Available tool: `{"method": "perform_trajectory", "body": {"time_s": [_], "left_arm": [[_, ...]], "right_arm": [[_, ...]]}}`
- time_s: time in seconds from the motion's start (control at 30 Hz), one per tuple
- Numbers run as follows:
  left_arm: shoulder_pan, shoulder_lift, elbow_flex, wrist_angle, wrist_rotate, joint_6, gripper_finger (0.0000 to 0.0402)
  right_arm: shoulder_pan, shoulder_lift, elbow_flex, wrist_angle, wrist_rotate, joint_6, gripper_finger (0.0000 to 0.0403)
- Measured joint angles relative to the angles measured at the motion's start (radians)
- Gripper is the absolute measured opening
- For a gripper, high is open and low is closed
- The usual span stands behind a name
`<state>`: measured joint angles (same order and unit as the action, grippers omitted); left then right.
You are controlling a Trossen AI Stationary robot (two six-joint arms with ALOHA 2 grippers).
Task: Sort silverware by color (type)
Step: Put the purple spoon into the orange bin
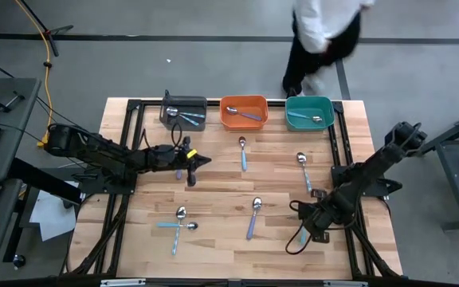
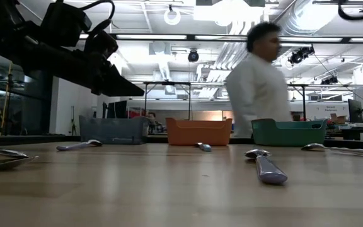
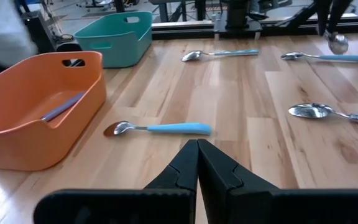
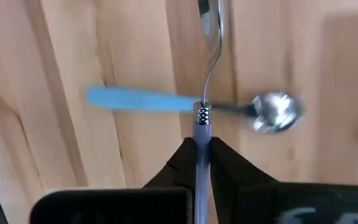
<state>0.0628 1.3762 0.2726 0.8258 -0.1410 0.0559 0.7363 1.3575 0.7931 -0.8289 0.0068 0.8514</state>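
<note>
From above, the left gripper (image 1: 191, 165) hangs over the table's middle-left, and the right gripper (image 1: 319, 226) is low at the front right; spoons lie scattered, some in the grey bin (image 1: 184, 112), orange bin (image 1: 244, 112) and teal bin (image 1: 309, 112). Left wrist view: fingers pressed together, empty (a blue-handled spoon (image 3: 157, 129) lies just ahead). Right wrist view: fingers pinch a lavender-handled spoon (image 4: 205, 74) crossing a light-blue spoon (image 4: 191, 104).

A wooden worktop (image 1: 213, 199) is shown. Along its far edge, three bins are set in a row: grey (image 1: 184, 111), orange (image 1: 244, 112) and teal (image 1: 308, 112). Loose spoons are scattered on the boards: one near the orange bin (image 1: 243, 152), one below the teal bin (image 1: 304, 170), one at centre (image 1: 254, 217), and two crossed at lower left (image 1: 178, 226).
</note>
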Motion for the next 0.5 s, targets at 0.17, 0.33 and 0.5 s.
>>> {"method": "perform_trajectory", "body": {"time_s": [0.17, 0.33, 0.5], "left_arm": [[-0.017, 0.000, 0.000, 0.000, -0.001, 0.000, 0.0001], [-0.033, 0.000, 0.000, 0.000, -0.004, 0.000, 0.0001], [-0.043, 0.000, 0.000, 0.001, -0.004, 0.000, 0.0001]], "right_arm": [[-0.130, -0.002, 0.120, -0.104, 0.093, -0.121, 0.0005], [-0.379, -0.002, 0.215, -0.128, 0.176, -0.350, 0.0005], [-0.702, 0.011, 0.274, -0.032, 0.193, -0.713, 0.0005]]}}
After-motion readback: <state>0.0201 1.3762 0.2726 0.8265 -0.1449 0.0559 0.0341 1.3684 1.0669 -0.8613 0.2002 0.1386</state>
